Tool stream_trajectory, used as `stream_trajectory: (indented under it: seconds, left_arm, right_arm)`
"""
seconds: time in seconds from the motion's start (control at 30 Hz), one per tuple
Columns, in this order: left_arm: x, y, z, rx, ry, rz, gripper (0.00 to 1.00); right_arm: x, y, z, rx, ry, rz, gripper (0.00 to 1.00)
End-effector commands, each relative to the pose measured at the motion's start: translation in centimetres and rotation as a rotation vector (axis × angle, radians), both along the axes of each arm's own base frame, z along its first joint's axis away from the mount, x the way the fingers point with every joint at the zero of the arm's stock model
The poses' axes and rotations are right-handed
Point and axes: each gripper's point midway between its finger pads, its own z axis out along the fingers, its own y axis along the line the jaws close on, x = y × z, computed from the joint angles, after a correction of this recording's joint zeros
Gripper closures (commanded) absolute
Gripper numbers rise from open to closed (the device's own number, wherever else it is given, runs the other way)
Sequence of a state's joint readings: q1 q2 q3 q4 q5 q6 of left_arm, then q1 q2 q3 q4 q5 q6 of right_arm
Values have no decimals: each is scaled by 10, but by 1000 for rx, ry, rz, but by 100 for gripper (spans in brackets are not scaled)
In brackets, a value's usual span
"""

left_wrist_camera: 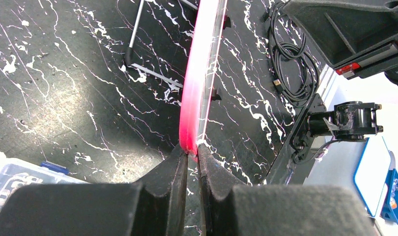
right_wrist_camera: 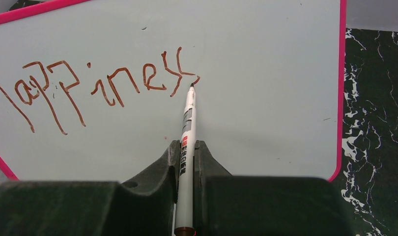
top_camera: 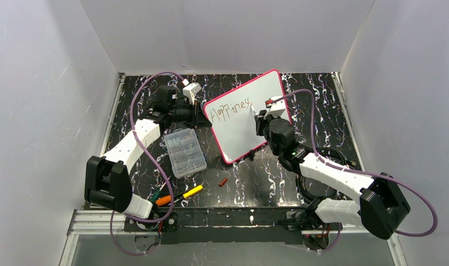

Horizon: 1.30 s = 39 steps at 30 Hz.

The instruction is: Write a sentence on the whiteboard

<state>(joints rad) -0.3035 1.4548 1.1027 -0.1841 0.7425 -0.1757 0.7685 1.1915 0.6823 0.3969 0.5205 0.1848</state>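
Pink-red rim is all the left wrist view gives of the whiteboard [left_wrist_camera: 197, 83]. The board is seen edge-on there, so its writing face is hidden. In the right wrist view the start of the sentence [right_wrist_camera: 113, 83] runs off the left edge of the frame, and the first letter is cut. From the top camera the letters are small, and the last one lies just left of the marker's tip.

The board sits in the upper centre of the top view, on the black marbled table [top_camera: 300, 172], right of a clear plastic box [top_camera: 185, 152]. It is white with rounded corners. One slanted row of thin brownish-red letters shows, reading roughly "Happiness".

The left gripper [left_wrist_camera: 193, 156] is clamped on the board's rim. The right gripper [right_wrist_camera: 186, 147] is clamped on the white marker. The marker's dark tip is just beside the tail of the last stroke, but contact cannot be confirmed.
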Motion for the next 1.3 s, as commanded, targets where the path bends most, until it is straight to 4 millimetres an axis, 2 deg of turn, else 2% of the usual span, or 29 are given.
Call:
stream_trajectory:
  seconds: [0.0, 0.23, 0.47, 0.7, 1.07, 1.27]
  left_arm:
    - [-10, -2, 22, -21, -56, -34, 100]
    - [-11, -2, 22, -22, -57, -36, 100]
    - [-11, -1, 22, -21, -57, -35, 100]
    - [-11, -2, 22, -22, -58, -36, 100]
    - [-11, -2, 20, -21, -51, -37, 100]
    - [-10, -2, 21, -21, -52, -36, 100]
  right_arm:
    - [-5, 1, 8, 25, -10, 8, 99]
    - [-5, -17, 44, 43, -88, -60, 99]
    - [15, -26, 57, 43, -108, -84, 99]
    - [31, -27, 60, 44, -117, -74, 99]
    - [42, -28, 63, 38, -130, -69, 99]
    - [45, -29, 53, 22, -107, -70, 99]
